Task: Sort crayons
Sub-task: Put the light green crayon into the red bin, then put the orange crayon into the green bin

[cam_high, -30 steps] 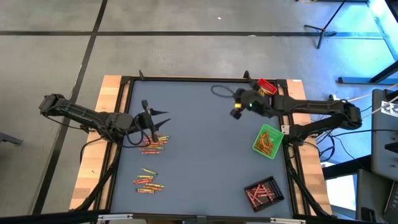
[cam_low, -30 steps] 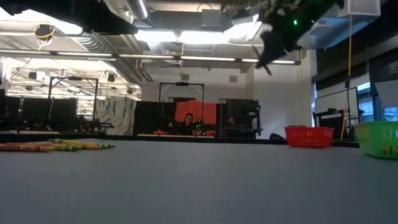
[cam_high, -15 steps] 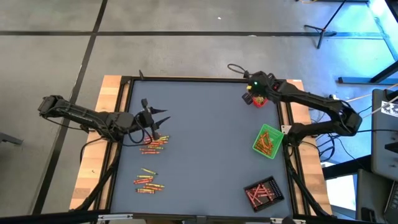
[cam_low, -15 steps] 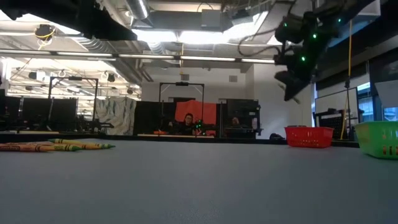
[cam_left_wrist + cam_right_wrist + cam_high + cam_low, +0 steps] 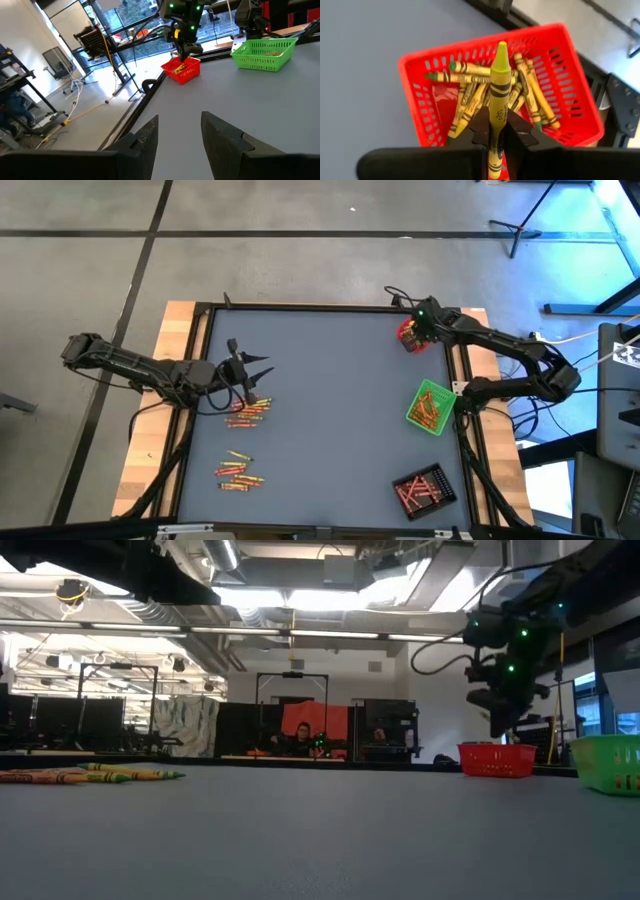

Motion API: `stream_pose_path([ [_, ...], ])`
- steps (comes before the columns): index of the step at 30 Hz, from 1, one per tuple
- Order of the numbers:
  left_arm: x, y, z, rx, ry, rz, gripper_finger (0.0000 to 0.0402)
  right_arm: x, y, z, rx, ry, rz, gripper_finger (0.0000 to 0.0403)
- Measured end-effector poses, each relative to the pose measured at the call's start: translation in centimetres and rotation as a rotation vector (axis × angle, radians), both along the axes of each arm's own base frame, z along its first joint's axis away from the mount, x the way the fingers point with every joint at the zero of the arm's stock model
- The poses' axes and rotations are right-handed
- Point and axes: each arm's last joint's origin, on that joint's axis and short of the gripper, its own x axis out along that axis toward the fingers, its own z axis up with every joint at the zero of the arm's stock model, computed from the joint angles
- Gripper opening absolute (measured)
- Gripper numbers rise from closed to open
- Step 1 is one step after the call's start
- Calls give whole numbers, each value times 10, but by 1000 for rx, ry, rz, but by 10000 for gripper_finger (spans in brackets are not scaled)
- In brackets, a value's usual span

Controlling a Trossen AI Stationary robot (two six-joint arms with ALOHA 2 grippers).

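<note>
At the lower right of the high view a black tray (image 5: 423, 488) is sitting on the grey tabletop (image 5: 330, 400) with reddish crayons inside it, and at the lower left a loose cluster of crayons (image 5: 237, 470) is lying on the bare surface. Slightly higher on the left, a second cluster of crayons (image 5: 247, 412) is lying just beside the left pincer (image 5: 250, 375), which is held high over the tabletop with its fingers (image 5: 222, 140) standing apart and gripping nothing. On the right of the frame, at mid-height, a green tray (image 5: 430, 407) is holding more crayons. Farther up, near the upper right corner of the tabletop, the right pincer (image 5: 414, 332) is hanging above the red tray (image 5: 427, 90), clamped on a yellow-green crayon (image 5: 498, 95) that is pointing tip up, away from the tray. Inside the red tray several yellow and greenish crayons (image 5: 470, 80) are lying crossed over one another. In the low view the red tray (image 5: 496, 759) is showing at the right, with the dark arm directly above it, and a person is sitting in the room far behind the tabletop.
</note>
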Motion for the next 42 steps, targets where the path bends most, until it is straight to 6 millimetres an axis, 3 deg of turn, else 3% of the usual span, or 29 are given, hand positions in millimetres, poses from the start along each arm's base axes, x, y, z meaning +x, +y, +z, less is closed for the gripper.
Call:
stream_pose_path([
  [9, 0, 0, 0, 2, 0, -1, 132, -2, -2, -12, -34, -54, -6, 53],
  [15, 0, 0, 0, 2, 0, -1, 132, -2, -1, -12, -27, -53, -2, 126],
  [19, 0, 0, 0, 2, 1, -1, 132, 0, -2, -3, -23, -37, 1, 175],
  [22, 0, 0, 0, 1, -1, -1, 132, 10, 6, 13, -53, -74, 53, 188],
  [30, 1, -1, -1, -34, -4, -53, 132, 58, 58, 55, -238, -407, 379, 190],
  [36, 7, -4, -11, -61, 57, -88, 132, 90, 106, 67, -337, -621, 635, 191],
  [42, 17, -4, -19, -102, 191, -57, 132, 110, 148, 71, -412, -764, 837, 191],
])
